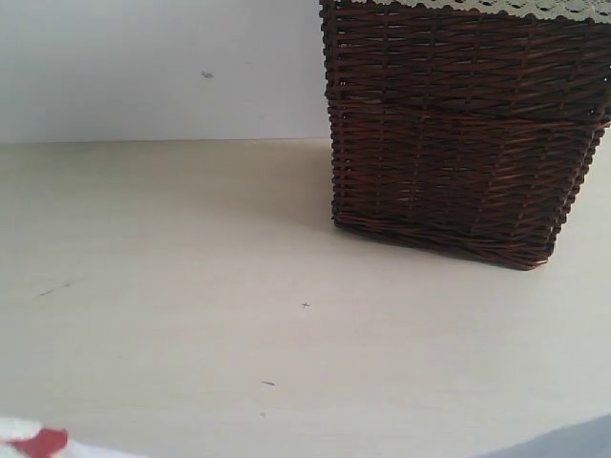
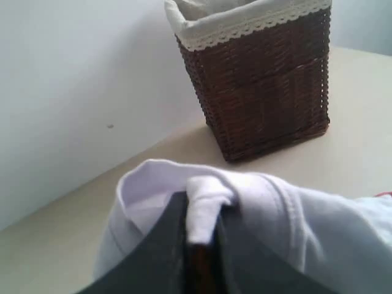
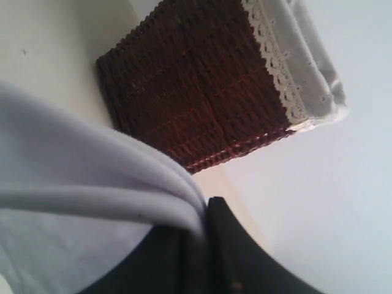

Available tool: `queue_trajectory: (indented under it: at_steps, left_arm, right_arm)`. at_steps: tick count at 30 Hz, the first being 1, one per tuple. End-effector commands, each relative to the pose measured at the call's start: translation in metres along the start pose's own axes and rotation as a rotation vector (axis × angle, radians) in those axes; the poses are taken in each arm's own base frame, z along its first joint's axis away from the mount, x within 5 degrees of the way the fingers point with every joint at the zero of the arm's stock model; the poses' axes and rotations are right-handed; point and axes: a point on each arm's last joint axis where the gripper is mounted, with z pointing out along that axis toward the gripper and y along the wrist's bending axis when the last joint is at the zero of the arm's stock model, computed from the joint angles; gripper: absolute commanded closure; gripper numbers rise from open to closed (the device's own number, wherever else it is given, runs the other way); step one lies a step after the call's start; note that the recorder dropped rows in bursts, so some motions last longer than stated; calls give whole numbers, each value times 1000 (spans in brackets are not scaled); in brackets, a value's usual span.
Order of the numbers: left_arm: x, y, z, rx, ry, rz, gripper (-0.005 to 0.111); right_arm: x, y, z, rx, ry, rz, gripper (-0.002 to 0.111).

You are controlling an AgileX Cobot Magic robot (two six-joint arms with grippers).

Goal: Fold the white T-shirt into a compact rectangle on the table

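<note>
In the left wrist view my left gripper [image 2: 202,229] is shut on a bunched fold of the white T-shirt [image 2: 282,214], which drapes over and around its dark fingers. The right wrist view has my right gripper [image 3: 199,223] shut on folds of the white T-shirt [image 3: 67,184], the cloth trailing away from the jaws. In the exterior view only two bits of the T-shirt show: a white corner with a red patch [image 1: 33,441] at the bottom left and a pale edge [image 1: 573,439] at the bottom right. Neither gripper shows there. The table [image 1: 191,286] is pale beige.
A dark wicker basket [image 1: 458,134] with a lace-edged cloth liner [image 2: 245,18] stands at the back right of the table, near a white wall [image 1: 143,67]. A few small dark scuffs [image 1: 305,304] mark the tabletop.
</note>
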Motion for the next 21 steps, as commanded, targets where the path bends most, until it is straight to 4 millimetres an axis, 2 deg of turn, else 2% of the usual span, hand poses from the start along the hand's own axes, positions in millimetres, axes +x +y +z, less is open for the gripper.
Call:
queue_trajectory:
  at_steps: [1,5,9,16,21]
  left_arm:
    - [-3,-11,-7,-52,-59,-59,107]
    - [9,-4,7,-100,9,-174,107]
    - [38,7,34,-127,140,-263,107]
    - [87,15,69,-75,328,-318,107]
    - [101,25,87,-79,378,-361,107]
  right_arm:
    - [-2,12,-18,89,-57,65,108]
    - [5,10,-18,122,11,185,108]
    - [23,11,-5,130,143,201,108]
    - [49,26,27,4,255,70,108]
    - [62,37,44,-86,293,-49,108]
